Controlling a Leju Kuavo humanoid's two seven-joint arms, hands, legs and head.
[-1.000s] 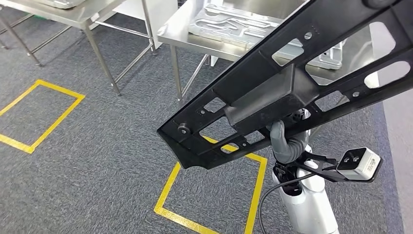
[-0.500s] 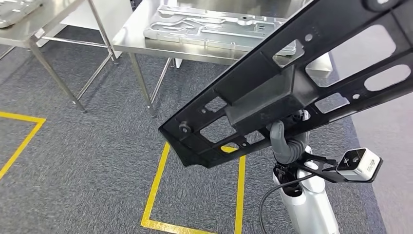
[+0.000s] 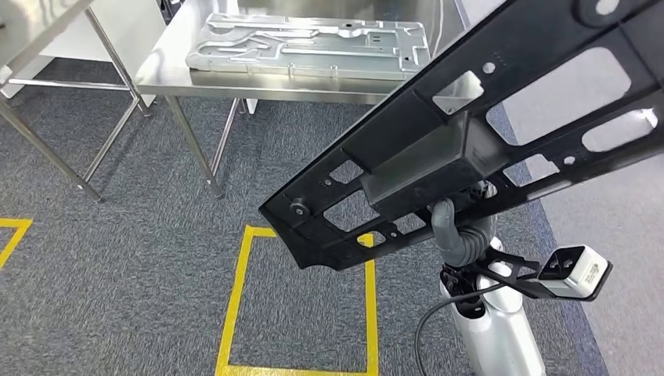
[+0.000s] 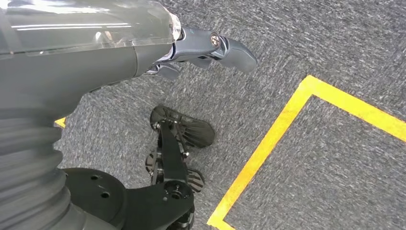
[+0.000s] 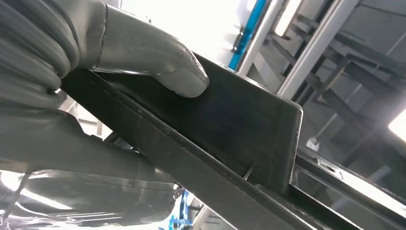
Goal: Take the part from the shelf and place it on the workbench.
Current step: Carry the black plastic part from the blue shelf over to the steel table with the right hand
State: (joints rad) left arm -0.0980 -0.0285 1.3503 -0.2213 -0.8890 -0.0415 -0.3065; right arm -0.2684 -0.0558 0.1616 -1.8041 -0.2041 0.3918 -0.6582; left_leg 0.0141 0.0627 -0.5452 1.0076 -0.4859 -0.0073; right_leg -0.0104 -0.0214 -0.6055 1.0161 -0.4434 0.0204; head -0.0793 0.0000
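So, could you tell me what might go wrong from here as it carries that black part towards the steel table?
1. The long black part is held by the right hand alone, gripping near its boxy middle; with so much overhang it could twist or slip.
2. The steel workbench already carries a silver plate across the front of its top, so the part may land on it or hang over the edge.
3. The part's low end could strike the workbench on approach.

No legible text, label or number anywhere, perhaps for want of sharpness
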